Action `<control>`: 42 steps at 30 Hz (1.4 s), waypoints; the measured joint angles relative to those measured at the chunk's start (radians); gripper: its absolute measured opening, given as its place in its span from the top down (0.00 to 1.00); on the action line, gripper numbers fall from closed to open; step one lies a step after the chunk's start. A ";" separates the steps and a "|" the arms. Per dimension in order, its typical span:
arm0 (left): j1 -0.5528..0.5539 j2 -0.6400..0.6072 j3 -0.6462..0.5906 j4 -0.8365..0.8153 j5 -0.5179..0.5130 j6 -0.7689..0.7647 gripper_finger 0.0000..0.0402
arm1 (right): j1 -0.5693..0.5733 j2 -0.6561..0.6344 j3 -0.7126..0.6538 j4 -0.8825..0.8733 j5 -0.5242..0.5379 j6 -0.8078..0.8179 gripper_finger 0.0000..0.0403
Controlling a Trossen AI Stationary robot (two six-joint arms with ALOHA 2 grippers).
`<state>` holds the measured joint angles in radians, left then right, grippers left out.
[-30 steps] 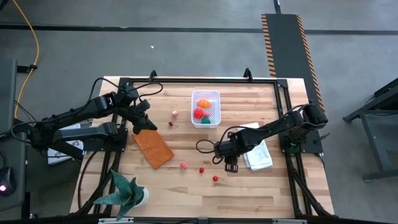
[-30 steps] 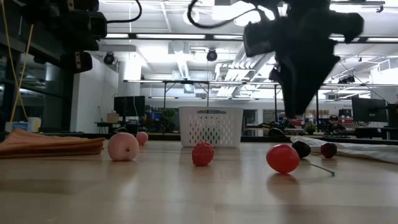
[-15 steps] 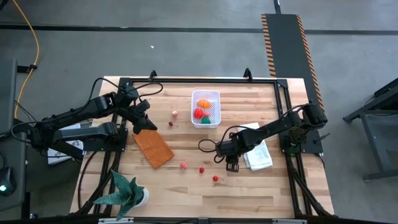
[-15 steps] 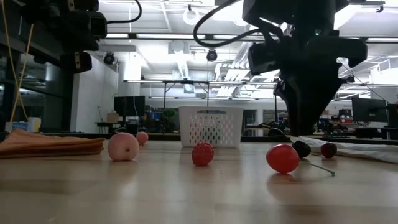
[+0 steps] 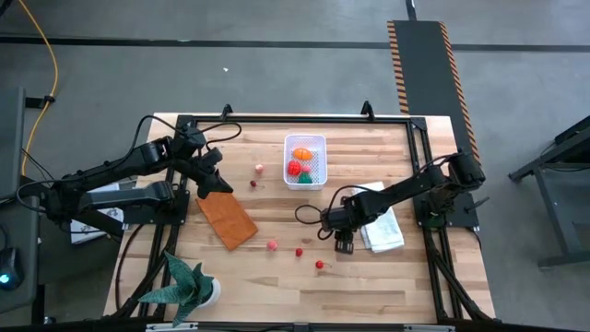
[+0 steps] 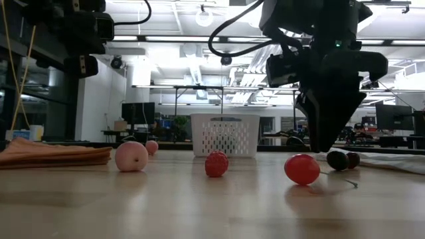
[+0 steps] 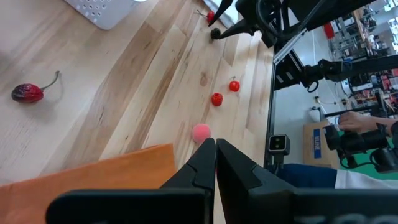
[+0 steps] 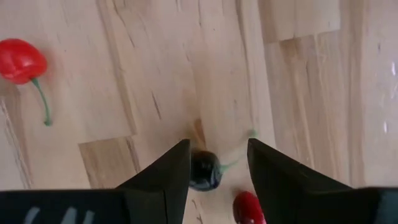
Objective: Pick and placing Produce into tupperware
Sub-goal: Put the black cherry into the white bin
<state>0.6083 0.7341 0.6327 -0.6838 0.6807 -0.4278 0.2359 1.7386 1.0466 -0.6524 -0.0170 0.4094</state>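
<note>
On the wooden surface (image 5: 369, 166) the white tupperware (image 5: 305, 160) sits near the far middle with an orange, a red and a green piece inside. My right hand (image 5: 343, 247) hangs low, fingers apart astride a dark berry (image 8: 204, 170). My left hand (image 5: 221, 185), fingers together, waits above the orange-brown rectangle (image 5: 227, 219).

The white tupperware (image 5: 305, 160) holds an orange, a red and a green piece, while small red, pink and dark berries (image 5: 273, 245) lie scattered on the desk.
</note>
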 joint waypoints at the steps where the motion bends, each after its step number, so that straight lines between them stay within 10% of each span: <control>1: 0.000 0.000 0.000 0.000 0.000 0.000 0.99 | 0.000 0.000 0.000 0.000 0.000 -0.003 0.63; 42: 0.000 0.000 0.000 0.000 0.000 -0.037 0.99 | 0.029 0.000 0.000 -0.062 -0.046 -0.175 0.63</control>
<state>0.6080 0.7341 0.6327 -0.6838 0.6805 -0.4645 0.2646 1.7386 1.0466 -0.7148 -0.0633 0.2343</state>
